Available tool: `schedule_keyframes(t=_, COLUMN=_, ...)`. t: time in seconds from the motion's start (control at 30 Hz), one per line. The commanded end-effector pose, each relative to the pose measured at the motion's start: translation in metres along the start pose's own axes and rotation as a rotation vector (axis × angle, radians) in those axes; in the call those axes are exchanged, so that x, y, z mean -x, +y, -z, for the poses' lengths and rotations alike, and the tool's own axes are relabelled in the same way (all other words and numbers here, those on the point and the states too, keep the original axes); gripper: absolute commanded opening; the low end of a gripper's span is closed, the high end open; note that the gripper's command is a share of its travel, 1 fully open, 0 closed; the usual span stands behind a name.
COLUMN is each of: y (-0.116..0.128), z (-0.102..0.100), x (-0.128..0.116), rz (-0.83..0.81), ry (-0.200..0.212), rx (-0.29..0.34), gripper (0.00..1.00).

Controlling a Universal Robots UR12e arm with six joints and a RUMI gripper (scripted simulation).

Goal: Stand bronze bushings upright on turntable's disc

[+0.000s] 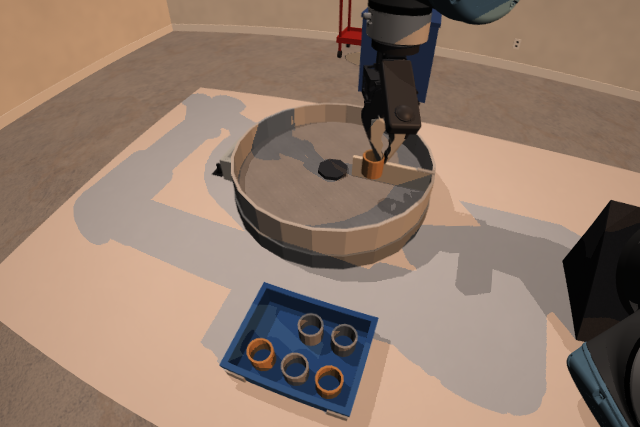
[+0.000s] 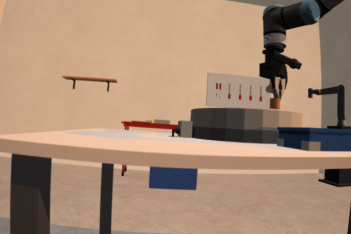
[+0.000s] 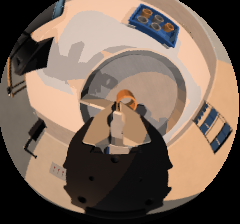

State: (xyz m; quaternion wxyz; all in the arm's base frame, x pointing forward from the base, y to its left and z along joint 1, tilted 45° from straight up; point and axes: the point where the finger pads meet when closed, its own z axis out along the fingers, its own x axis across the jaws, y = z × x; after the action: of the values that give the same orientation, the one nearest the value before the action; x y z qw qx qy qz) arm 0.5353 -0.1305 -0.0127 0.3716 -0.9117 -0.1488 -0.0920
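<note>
My gripper [image 1: 381,153] is shut on the wall of a bronze bushing [image 1: 372,164], upright over the turntable's disc [image 1: 320,184], to the right of the black hub [image 1: 332,169] and beside a radial divider [image 1: 400,170]. In the exterior view the bushing [image 2: 275,103] shows just above the turntable's rim; whether it touches the disc is hidden. The wrist view shows the bushing [image 3: 126,99] at my fingertips. The blue crate [image 1: 299,348] near the table's front holds two bronze bushings [image 1: 261,353] [image 1: 329,381] and three steel bushings [image 1: 310,328] [image 1: 344,338] [image 1: 295,367], all upright.
The turntable has a raised rim [image 1: 330,236] around the disc. A dark robot base [image 1: 604,277] stands at the right. A red cart [image 1: 351,14] and a blue panel stand behind the table. A tool board [image 2: 238,91] stands behind the turntable.
</note>
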Motion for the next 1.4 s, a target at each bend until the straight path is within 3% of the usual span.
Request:
schedule_keyframes(t=0.0, y=-0.0008, z=-0.0142, x=0.0000, rz=-0.001, ry=-0.001, rx=-0.004, gripper=0.00)
schedule_keyframes(t=1.37, y=0.0005, z=-0.0124, x=-0.0007, rz=0.000, ry=0.000, rx=0.001, gripper=0.00)
